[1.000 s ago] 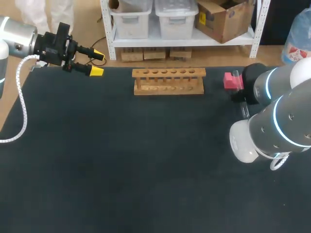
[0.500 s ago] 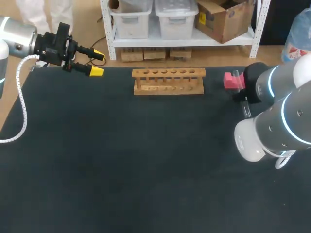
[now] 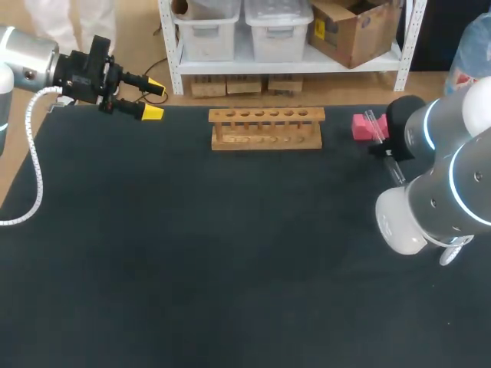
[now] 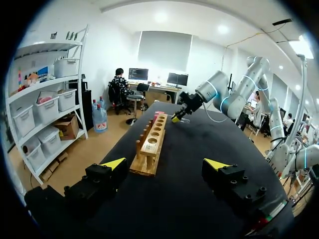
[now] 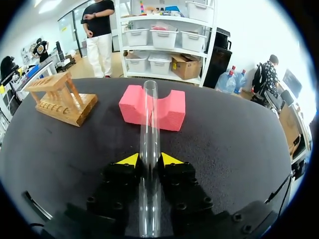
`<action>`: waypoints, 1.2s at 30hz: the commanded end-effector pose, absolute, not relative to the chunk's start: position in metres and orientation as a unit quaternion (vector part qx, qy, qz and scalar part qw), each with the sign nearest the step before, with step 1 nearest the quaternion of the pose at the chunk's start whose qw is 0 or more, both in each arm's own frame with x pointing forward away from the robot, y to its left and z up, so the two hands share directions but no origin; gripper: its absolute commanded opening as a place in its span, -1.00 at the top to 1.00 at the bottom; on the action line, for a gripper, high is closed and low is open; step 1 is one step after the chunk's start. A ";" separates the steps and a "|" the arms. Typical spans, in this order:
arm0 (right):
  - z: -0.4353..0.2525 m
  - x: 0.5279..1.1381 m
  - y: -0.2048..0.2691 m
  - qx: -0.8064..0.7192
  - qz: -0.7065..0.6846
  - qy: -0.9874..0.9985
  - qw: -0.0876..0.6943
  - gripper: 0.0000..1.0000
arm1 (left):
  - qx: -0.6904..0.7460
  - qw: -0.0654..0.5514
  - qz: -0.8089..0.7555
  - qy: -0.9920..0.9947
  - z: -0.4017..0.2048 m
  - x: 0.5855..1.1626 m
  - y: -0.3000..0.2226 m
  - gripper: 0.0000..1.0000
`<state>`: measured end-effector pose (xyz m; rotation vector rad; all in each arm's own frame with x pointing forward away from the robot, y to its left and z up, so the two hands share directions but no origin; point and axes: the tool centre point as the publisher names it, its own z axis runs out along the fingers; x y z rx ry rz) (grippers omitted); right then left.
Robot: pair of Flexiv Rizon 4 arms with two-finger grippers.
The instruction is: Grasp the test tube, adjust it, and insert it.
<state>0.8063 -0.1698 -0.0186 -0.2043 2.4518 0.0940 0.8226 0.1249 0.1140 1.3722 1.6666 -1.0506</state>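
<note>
A clear glass test tube [image 5: 149, 149] lies lengthwise between the yellow tips of my right gripper [image 5: 149, 159], which is shut on it. The tube's far end reaches over the notch of a pink foam block [image 5: 152, 107]. In the head view the tube [image 3: 376, 124] shows beside the pink block [image 3: 360, 126], and the right arm's wrist hides the fingers. The wooden tube rack [image 3: 266, 128] stands at the back middle with its holes empty. My left gripper [image 3: 152, 100] hangs open at the back left corner, holding nothing, and faces along the rack [image 4: 152, 147].
Black cloth covers the table [image 3: 230, 253]. The rack and the pink block are the only things standing on it, both near the far edge. My right arm's bulky elbow [image 3: 430, 207] hangs over the right side.
My right gripper's fingers have closed in on the test tube, and the right arm has shifted slightly to the right and back. The left arm has not moved.
</note>
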 end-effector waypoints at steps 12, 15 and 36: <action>0.026 0.791 -0.154 -0.037 0.012 0.935 0.351 1.00 | 0.533 0.363 -0.407 0.647 0.113 0.822 0.125 -1.00; 0.036 0.786 -0.147 -0.028 0.007 0.935 0.354 1.00 | 0.533 0.363 -0.407 0.647 0.113 0.822 0.125 -1.00; 0.080 0.789 -0.056 -0.016 0.035 0.922 0.385 1.00 | 0.533 0.363 -0.407 0.647 0.113 0.822 0.125 -1.00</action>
